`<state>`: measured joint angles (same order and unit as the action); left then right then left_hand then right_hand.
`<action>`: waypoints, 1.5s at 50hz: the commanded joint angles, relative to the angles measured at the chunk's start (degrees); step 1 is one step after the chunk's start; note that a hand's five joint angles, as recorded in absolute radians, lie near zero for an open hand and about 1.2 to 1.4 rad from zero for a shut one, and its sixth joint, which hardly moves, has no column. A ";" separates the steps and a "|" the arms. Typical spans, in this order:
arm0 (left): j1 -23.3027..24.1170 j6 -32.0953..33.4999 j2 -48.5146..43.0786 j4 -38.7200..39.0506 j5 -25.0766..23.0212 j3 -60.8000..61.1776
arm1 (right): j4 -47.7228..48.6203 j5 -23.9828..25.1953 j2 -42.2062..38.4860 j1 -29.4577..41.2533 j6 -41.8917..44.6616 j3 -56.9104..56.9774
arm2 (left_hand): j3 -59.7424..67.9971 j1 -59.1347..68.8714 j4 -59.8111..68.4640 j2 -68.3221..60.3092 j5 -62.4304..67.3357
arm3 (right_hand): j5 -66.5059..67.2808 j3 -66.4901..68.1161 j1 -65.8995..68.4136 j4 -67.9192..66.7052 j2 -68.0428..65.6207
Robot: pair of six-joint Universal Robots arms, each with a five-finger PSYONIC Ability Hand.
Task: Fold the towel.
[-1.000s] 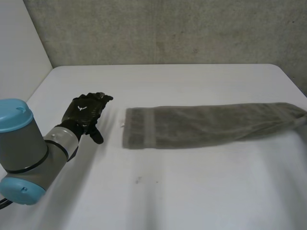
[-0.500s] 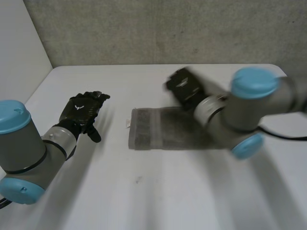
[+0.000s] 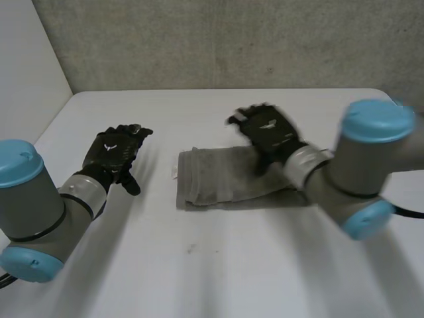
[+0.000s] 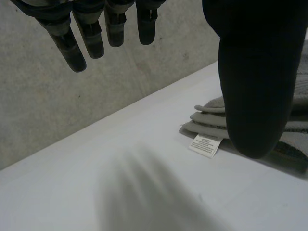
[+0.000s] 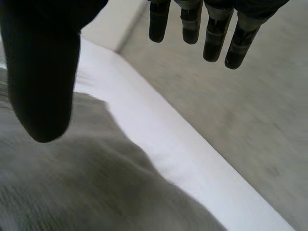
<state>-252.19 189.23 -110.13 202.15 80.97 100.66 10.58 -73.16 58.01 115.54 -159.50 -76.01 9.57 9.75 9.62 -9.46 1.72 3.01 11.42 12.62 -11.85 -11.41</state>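
Closest to the camera, the left arm [image 3: 33, 205] and the right arm [image 3: 358, 172] reach out over the white table [image 3: 212, 265]. The left hand [image 3: 118, 152] hangs just above the table, a little way off from the towel [image 3: 215, 179]. Its fingers [image 4: 72, 53] are straight and apart from the thumb, and they hold nothing. The towel lies in the middle of the table as a short, thick bundle. At the end near the left hand you can see layers stacked up, with a small white label [image 4: 204, 144] sticking out. The right hand [image 3: 268, 132] is over the far side of the towel, with cloth under its palm. Its fingers [image 5: 211, 33] are straight too, spread away from the thumb, and not pinching anything. Behind it all is a grey wall [image 3: 232, 40]. It looks like one fold is already made, and the hands are between steps. Next comes, I think, another fold or a pat down. For a fold, a hand must pinch all the layers at one end and bring them across evenly, or the bundle may slip open.
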 commanded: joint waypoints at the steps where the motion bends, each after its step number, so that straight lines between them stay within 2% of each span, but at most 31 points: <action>1: 1.43 0.18 -0.08 0.35 -0.20 -0.99 | 0.06 -0.14 4.83 -9.45 -3.45 -10.13 | 0.43 0.25 0.38 -0.54 -1.72 | -3.01 -1.42 -2.62 1.85 1.41; 6: 4.77 0.09 -1.05 0.35 -0.12 -3.27 | 0.15 0.56 5.36 -13.05 -3.54 -14.87 | 0.48 0.30 0.43 -0.58 -1.67 | -3.01 -1.42 -2.62 1.85 1.41; 11: 6.97 0.00 -1.49 0.44 0.15 -4.76 | 1.02 2.23 3.87 -16.39 -3.80 -19.08 | 0.43 0.25 0.38 -0.54 -1.72 | 10.99 12.58 11.39 -12.15 -12.60; 17: 8.20 0.00 -1.58 0.44 0.24 -4.86 | 2.61 4.52 0.52 -16.75 -4.24 -19.18 | 0.43 0.25 0.38 -0.54 -1.72 | 25.50 27.09 25.89 -26.66 -27.10; 19: 8.29 0.00 -1.58 0.44 0.24 -4.60 | 4.79 4.69 -0.62 -17.01 -4.33 -18.65 | 0.43 0.25 0.38 -0.54 -1.72 | 41.05 42.64 41.44 -42.21 -42.65; 20: 8.29 0.00 -1.49 0.35 0.24 -4.33 | 4.81 4.69 -0.62 -17.01 -4.33 -18.65 | 0.43 0.25 0.38 -0.54 -1.72 | 41.14 42.73 41.54 -42.30 -42.75; 22: 8.29 0.00 -1.49 0.35 0.32 -4.16 | 7.95 4.35 -1.06 -17.27 -4.68 -18.13 | 0.43 0.25 0.38 -0.54 -1.72 | 66.86 68.45 67.26 -68.02 -68.47; 27: 7.68 -0.09 -0.79 0.35 0.32 -3.02 | 10.95 3.38 -0.88 -17.01 -7.31 -16.02 | 0.43 0.25 0.38 -0.54 -1.72 | 66.99 68.58 67.38 -68.15 -68.59; 34: 7.33 0.00 0.87 0.35 0.32 -1.17 | 10.08 2.06 -0.27 -15.35 -9.60 -9.18 | 0.43 0.25 0.38 -0.54 -1.72 | 66.99 68.58 67.38 -68.15 -68.59; 36: 6.98 0.00 1.75 0.35 0.32 -0.73 | 9.29 2.15 -0.18 -12.79 -9.87 -6.96 | 0.43 0.25 0.38 -0.54 -1.72 | 66.99 68.58 67.38 -68.15 -68.59; 38: 6.54 0.00 2.28 0.35 0.32 -0.46 | 7.45 2.85 -1.32 -6.06 -10.74 -0.93 | 0.43 0.25 0.38 -0.54 -1.72 | 66.99 68.58 67.38 -68.15 -68.59; 39: 5.93 0.00 2.72 0.35 0.32 -0.11 | 7.44 2.85 -1.32 -6.02 -10.75 -0.90 | 0.43 0.25 0.38 -0.54 -1.72 | 66.99 68.58 67.38 -68.15 -68.59; 41: 5.31 0.00 3.25 0.35 0.32 0.15 | 5.08 3.90 -4.38 -0.51 -10.75 4.70 | 0.43 0.25 0.38 -0.54 -1.72 | 66.99 68.58 67.38 -68.15 -68.59; 44: 4.34 -0.09 4.39 0.35 0.41 0.85 | 3.66 4.61 -6.07 1.80 -10.75 7.01 | 0.43 0.25 0.38 -0.54 -1.72 | 66.99 68.58 67.38 -68.15 -68.59; 49: 2.67 -0.09 5.19 0.35 0.32 2.35 | 0.15 8.12 -12.56 9.43 -10.57 12.28 | 0.43 0.25 0.38 -0.54 -1.72 | 66.99 68.58 67.38 -68.15 -68.59; 63: 0.73 -0.17 5.54 1.05 0.24 2.79 | -0.20 8.83 -13.36 9.97 -10.57 12.46 | 0.43 0.25 0.38 -0.54 -1.72 | 66.99 68.58 67.38 -68.15 -68.59; 67: 0.73 -0.18 5.45 2.37 0.32 2.61 | -0.38 7.60 -12.75 10.67 -10.39 11.85 | 0.43 0.25 0.38 -0.54 -1.72 | 66.99 68.58 67.38 -68.15 -68.59; 68: 0.73 -0.09 5.45 2.72 0.32 2.79 | -0.38 6.81 -11.53 10.59 -10.31 11.06 | 0.43 0.25 0.38 -0.54 -1.72 | 52.56 54.15 52.95 -53.72 -54.16; 69: 0.73 -0.17 5.45 2.90 0.32 3.05 | -0.38 6.80 -11.52 10.59 -10.31 11.06 | 0.43 0.25 0.38 -0.54 -1.72 | 52.41 54.01 52.81 -53.57 -54.02; 70: 0.73 -0.18 5.45 2.90 0.32 3.05 | -0.38 5.06 -9.60 9.98 -10.39 9.75 | 0.43 0.25 0.38 -0.54 -1.72 | 24.10 25.69 24.50 -25.26 -25.71; 71: 0.82 -0.18 5.45 2.90 0.32 3.23 | -0.38 5.05 -9.58 9.97 -10.39 9.74 | 0.43 0.25 0.38 -0.54 -1.72 | 23.82 25.41 24.22 -24.98 -25.42; 72: 0.82 -0.18 5.45 2.90 0.32 3.23 | -0.21 2.96 -7.32 9.62 -10.31 8.00 | 0.43 0.25 0.38 -0.54 -1.72 | 16.32 17.91 16.72 -17.48 -17.93; 75: 0.91 -0.18 5.45 2.90 0.32 3.32 | 0.32 -2.05 -4.15 7.79 -10.22 5.62 | 0.43 0.25 0.38 -0.54 -1.72 | 16.25 17.84 16.64 -17.41 -17.85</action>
<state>-251.48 189.06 -104.67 204.69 81.29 103.61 10.27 -67.19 47.28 125.58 -169.82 -65.52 9.57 9.75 9.61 -9.45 1.72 29.78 39.80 44.29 -39.81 -39.74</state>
